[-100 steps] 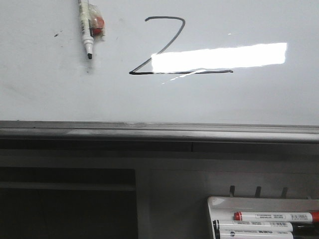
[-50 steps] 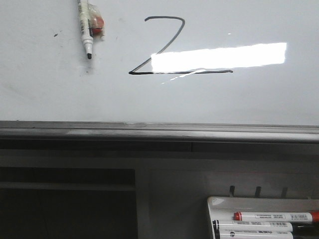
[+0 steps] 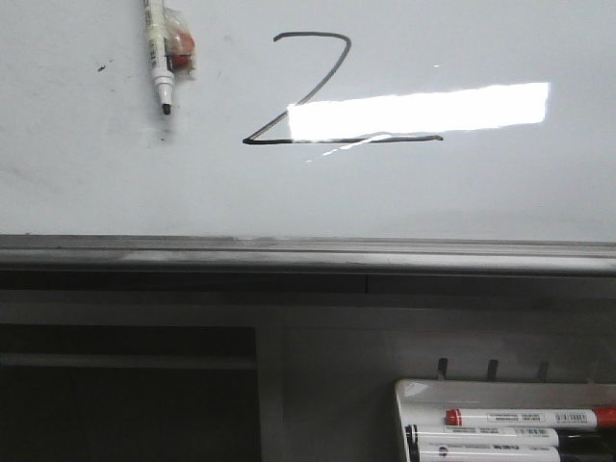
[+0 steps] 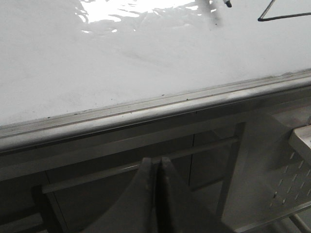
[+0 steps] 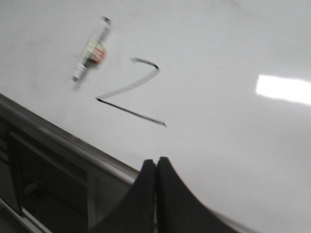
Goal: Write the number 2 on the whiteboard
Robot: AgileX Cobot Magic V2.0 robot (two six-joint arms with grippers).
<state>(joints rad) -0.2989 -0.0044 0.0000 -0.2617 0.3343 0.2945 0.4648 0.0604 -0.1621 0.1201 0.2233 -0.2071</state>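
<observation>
Whiteboard [image 3: 462, 192] fills the upper part of the front view, glossy, with faint smudges and a grey metal rim along its lower edge. Number 2 [image 3: 308, 91] is drawn in thin black line near the top centre of the board: hooked top, diagonal stroke, long straight base, partly crossed by a bright rectangular glare. Marker [image 3: 158, 58] sits left of the digit, pointing tip down, white barrel, dark tip, with a small red-and-clear item [image 3: 181, 48] just beside it (cannot tell how either is held there). Small black specks lie left of the marker. Below the rim, at lower right, a white tray [image 3: 423, 393] holds several markers, one red-capped. Left gripper [image 4: 156, 167] hangs below the board rim, fingers pressed together with nothing between them. Right gripper [image 5: 155, 167] faces the board near the digit (view is blurred), fingers likewise clenched together on nothing.
</observation>
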